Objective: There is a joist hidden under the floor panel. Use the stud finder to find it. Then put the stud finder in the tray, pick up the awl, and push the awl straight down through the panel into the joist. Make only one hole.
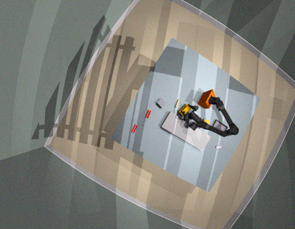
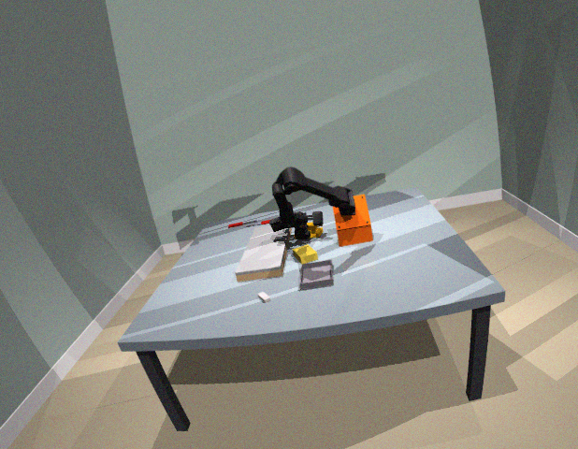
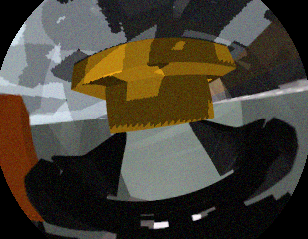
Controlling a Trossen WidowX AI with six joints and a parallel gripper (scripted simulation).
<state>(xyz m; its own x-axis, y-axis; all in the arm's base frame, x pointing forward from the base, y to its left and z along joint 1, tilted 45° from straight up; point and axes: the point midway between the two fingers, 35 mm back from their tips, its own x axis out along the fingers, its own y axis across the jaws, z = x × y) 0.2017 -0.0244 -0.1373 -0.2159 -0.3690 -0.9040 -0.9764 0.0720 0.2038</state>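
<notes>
The yellow stud finder (image 1: 185, 109) (image 2: 315, 230) (image 3: 158, 87) is by the panel's far end, partly hidden by the arm. Whether it stands on the panel or beside it is unclear. My gripper (image 1: 188, 113) (image 2: 310, 225) (image 3: 157, 126) is open. Its fingers are spread at the stud finder's near end, holding nothing. The pale panel (image 1: 168, 122) (image 2: 263, 258) lies on the table. The tray (image 1: 218, 125) (image 2: 316, 284) is empty. A thin yellow-handled tool (image 1: 177, 102), possibly the awl, lies beyond the stud finder. The joist is hidden.
A yellow block (image 1: 206, 121) (image 2: 305, 253) lies between panel and tray. The orange box (image 1: 205, 99) (image 2: 354, 234) is at the arm's base. Two red-handled tools (image 1: 148, 114) (image 1: 134, 128) and a grey block (image 1: 161, 102) lie past the panel. A small white block (image 1: 218, 147) (image 2: 264, 296) lies near the tray.
</notes>
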